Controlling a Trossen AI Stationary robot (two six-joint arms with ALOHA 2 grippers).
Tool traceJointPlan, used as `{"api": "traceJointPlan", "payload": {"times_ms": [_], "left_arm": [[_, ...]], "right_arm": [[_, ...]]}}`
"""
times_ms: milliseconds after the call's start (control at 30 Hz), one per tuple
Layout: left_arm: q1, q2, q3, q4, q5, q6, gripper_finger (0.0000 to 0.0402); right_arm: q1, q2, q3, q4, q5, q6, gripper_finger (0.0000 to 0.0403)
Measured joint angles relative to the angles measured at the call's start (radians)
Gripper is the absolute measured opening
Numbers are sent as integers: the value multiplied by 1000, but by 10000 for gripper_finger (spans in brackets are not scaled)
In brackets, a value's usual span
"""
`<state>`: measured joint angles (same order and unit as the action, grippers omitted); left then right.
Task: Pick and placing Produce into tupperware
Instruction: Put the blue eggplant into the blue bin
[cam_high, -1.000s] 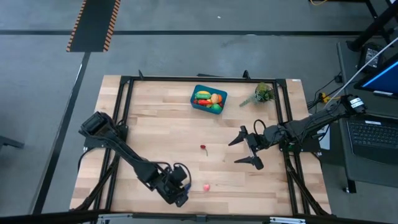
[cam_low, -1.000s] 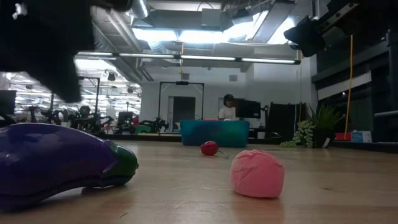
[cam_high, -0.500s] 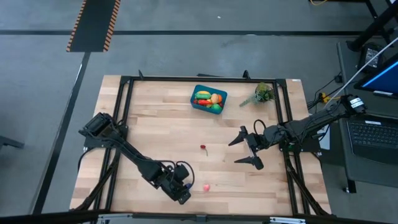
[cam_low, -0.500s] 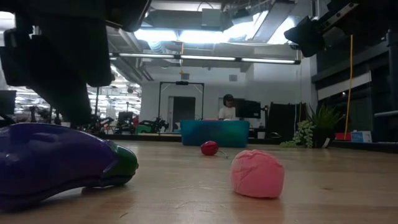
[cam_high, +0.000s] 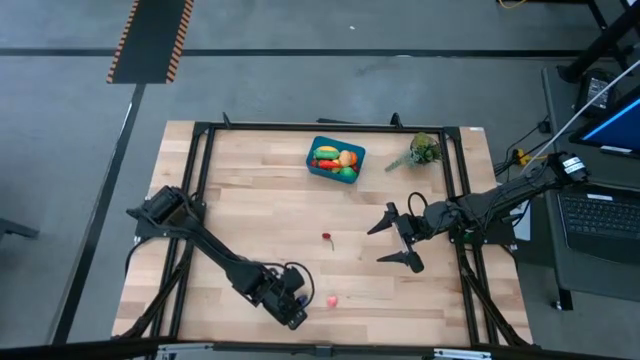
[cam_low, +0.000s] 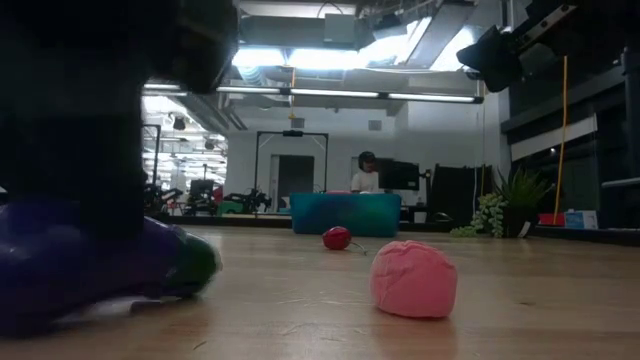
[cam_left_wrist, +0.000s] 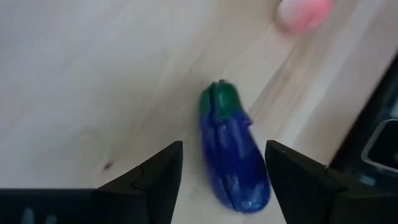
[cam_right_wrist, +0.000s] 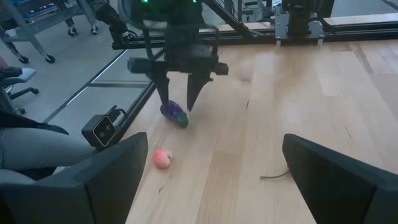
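A purple eggplant with a green cap lies on its side near the table's front edge. My left gripper is open above it and points steeply down, one finger on each side of it without touching. In the high view my left gripper hides the eggplant. A pink piece and a small red piece lie loose on the wood. The teal tupperware at the far middle holds several pieces. My right gripper waits open at the right, above the table.
A leafy green sprig lies right of the tub. A black metal frame runs around the tabletop. The low camera sits at the front edge near the eggplant. A person sits in the room beyond.
My left gripper has come down over the eggplant with its fingers still apart. In the low view its dark body now covers the eggplant's upper part. The eggplant and the other pieces have stayed where they were.
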<state>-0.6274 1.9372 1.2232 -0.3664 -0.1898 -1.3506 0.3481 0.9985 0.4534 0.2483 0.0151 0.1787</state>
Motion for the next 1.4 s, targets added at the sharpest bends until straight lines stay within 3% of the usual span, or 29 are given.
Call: {"api": "traceJointPlan", "payload": {"times_ms": [133, 467, 767, 1133, 1267, 1400], "left_arm": [[11, 23, 0, 4, 50, -10, 220], [18, 29, 1, 5, 54, -8, 220], [11, 31, 2, -19, 49, 143, 220], [4, 35, 4, -108, 17, 209, 219], [4, 47, 3, -112, 15, 211, 198], [5, 49, 2, -120, 13, 212, 153]], "right_arm": [[0, 0, 0, -2, 0, 0, 375], [0, 0, 0, -4, 0, 0, 375], [0, 0, 0, -5, 0, 1, 375], [0, 0, 0, -6, 0, 3, 375], [0, 0, 0, -7, 0, 3, 375], [0, 0, 0, -7, 0, 3, 375]]}}
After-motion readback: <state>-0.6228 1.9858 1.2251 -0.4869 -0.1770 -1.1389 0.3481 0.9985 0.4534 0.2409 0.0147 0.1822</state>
